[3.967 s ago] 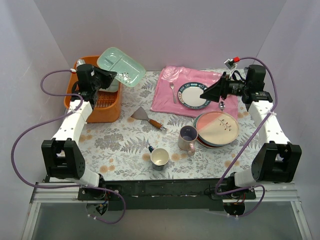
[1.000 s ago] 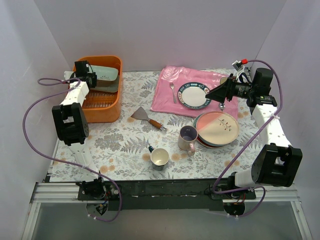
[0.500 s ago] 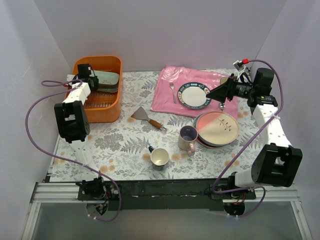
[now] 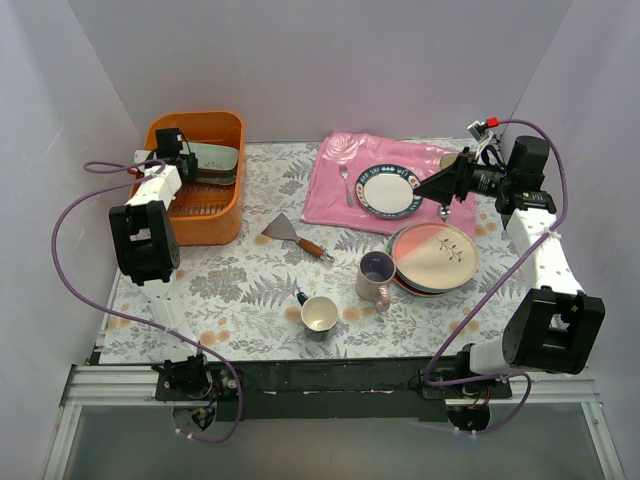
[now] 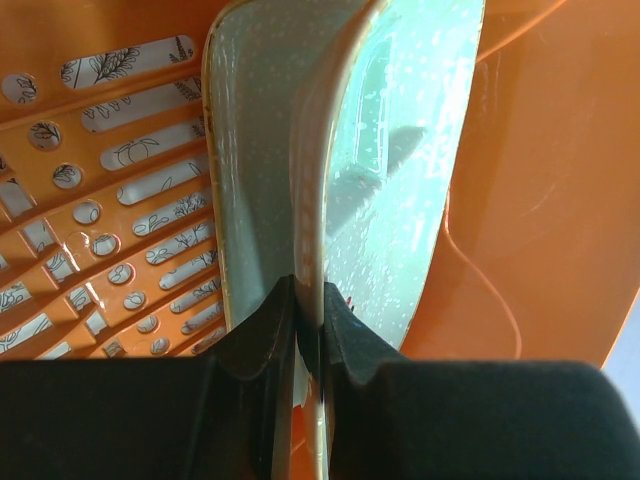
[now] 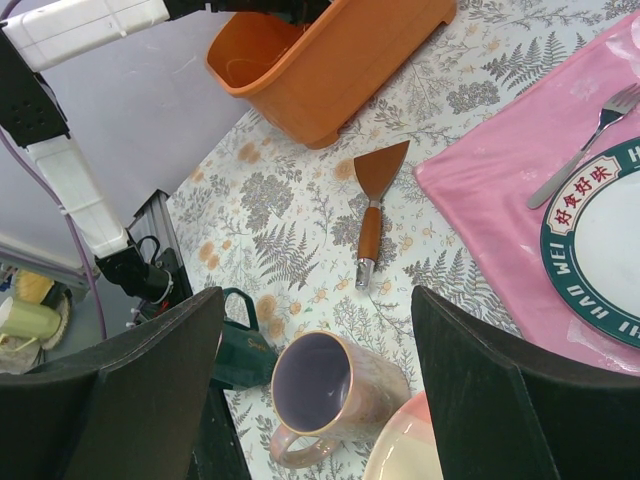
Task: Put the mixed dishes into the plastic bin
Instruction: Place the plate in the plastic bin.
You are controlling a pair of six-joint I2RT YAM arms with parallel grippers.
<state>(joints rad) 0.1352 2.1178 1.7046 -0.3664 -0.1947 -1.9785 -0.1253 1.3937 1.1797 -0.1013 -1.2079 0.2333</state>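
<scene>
The orange plastic bin stands at the table's far left. Inside it the mint-green tray-plate stands on edge against the far wall. My left gripper is shut on the tray-plate's rim. My right gripper hovers open over the right side, holding nothing. Below it stand the lilac mug and a stack of plates topped by the pink plate.
A blue-rimmed white plate and a fork lie on a pink cloth. A spatula lies mid-table. A dark-handled mug stands near the front.
The left gripper has carried the tray-plate from above the bin's right side down into the bin. Over the last half second it has hardly moved. The right arm stays put.
</scene>
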